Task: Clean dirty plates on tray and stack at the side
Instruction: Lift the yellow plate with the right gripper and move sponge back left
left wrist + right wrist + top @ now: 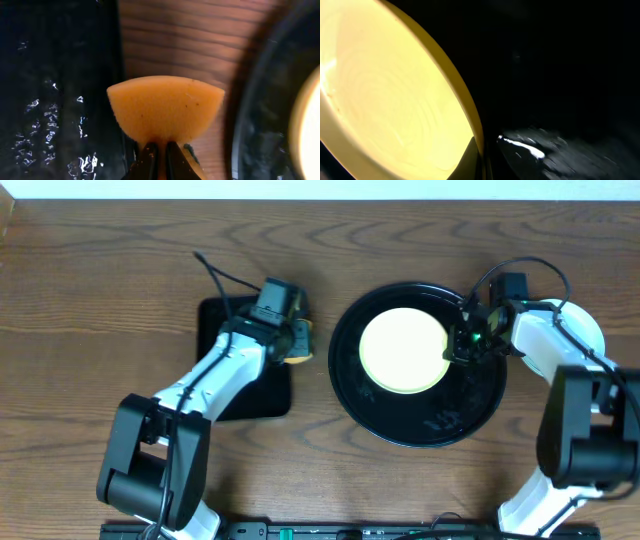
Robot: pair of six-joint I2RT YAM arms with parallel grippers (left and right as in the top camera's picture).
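Note:
One pale yellow plate (pixel 402 350) lies in the upper part of the large round black tray (pixel 430 425). My right gripper (pixel 462 345) is shut on the plate's right rim. In the right wrist view the rim (pixel 395 90) sits between the fingers (pixel 482 160), with the tray (pixel 560 60) dark behind. My left gripper (pixel 297 340) is shut on an orange sponge (pixel 300 342) left of the round tray. The left wrist view shows the sponge (pixel 165 107) pinched in the jaws (pixel 159 155) over bare wood. The mint-blue plates are partly in view behind the right arm.
A smaller rectangular black tray (pixel 215 320) lies under the left arm; its wet, glossy surface (pixel 50 90) fills the left of the left wrist view. The round tray's rim (pixel 260 110) and the plate's edge (pixel 310 125) show at that view's right. Bare wooden table surrounds both trays.

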